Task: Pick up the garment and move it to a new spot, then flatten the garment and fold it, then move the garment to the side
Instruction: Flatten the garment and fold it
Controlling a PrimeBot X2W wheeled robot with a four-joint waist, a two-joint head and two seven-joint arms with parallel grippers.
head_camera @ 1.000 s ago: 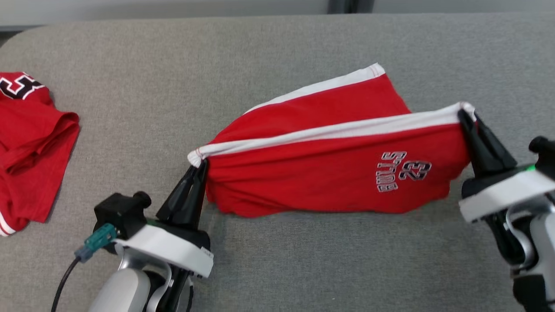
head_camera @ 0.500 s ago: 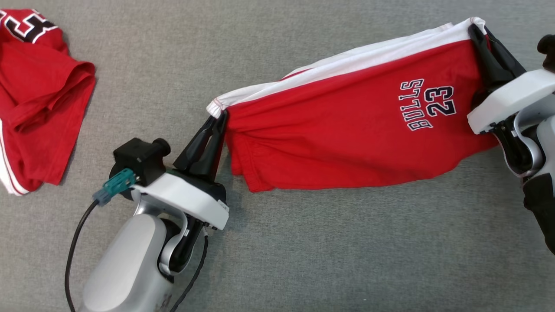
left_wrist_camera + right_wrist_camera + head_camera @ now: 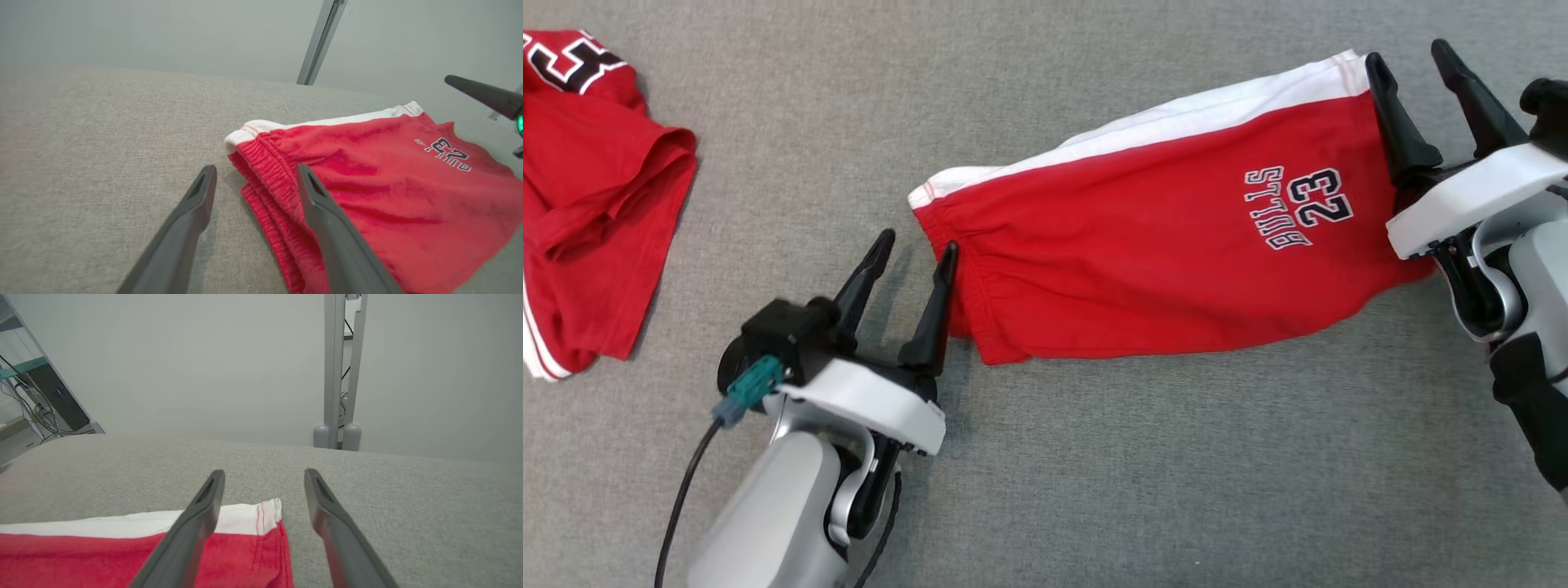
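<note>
Shorts [image 3: 1143, 261] — flat on grey fabric [image 3: 1094, 490].

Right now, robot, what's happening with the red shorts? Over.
Left hand open, right hand open, both empty. Shorts lying on the grey surface between them. Red shirt off to the left, not in the way.

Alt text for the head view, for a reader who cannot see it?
Red shorts with a white side stripe lie on a grey fabric surface, between the open left gripper and the open right gripper. Another red garment lies at the far left.
</note>
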